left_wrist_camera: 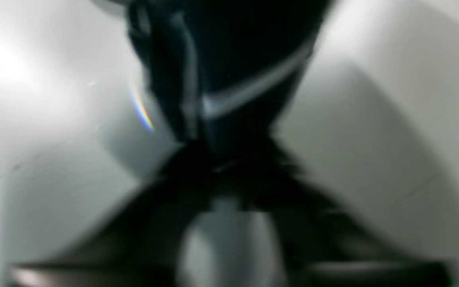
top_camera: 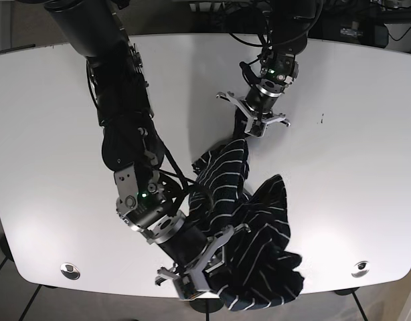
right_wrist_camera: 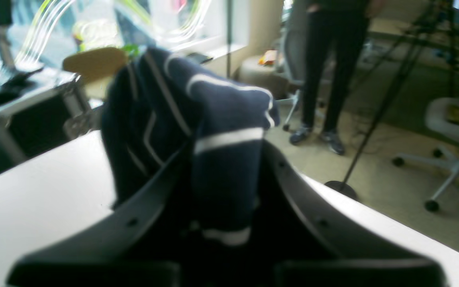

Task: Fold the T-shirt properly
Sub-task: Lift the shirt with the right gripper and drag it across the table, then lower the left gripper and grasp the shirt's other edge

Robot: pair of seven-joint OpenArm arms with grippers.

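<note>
**Both grippers clamped on the T-shirt above the white table**

On the white table [top_camera: 45, 120], toward its near right part, the navy T-shirt [top_camera: 259, 241] with thin white stripes is seen bunched and partly lifted, stretched between the two arms. Its largest mass is crumpled at the near edge of the table, and a narrower band is drawn up toward the far centre.

The left gripper [top_camera: 249, 134], at far centre in the base view, is closed on the upper end of that band. In the left wrist view the picture is blurred, but dark striped cloth [left_wrist_camera: 229, 79] is seen pinched where the jaws meet, with the pale table surface on either side.

The right gripper [top_camera: 212, 264], at the near edge in the base view, is clamped on a fold of the shirt. In the right wrist view a thick fold of striped fabric [right_wrist_camera: 221, 159] is held between the two black fingers [right_wrist_camera: 309, 191], rising above them and draping to the left.

Beyond the table edge in the right wrist view, a person's dark-trousered legs [right_wrist_camera: 333, 59] and a white swivel chair [right_wrist_camera: 452, 131] are noted on the floor.
</note>
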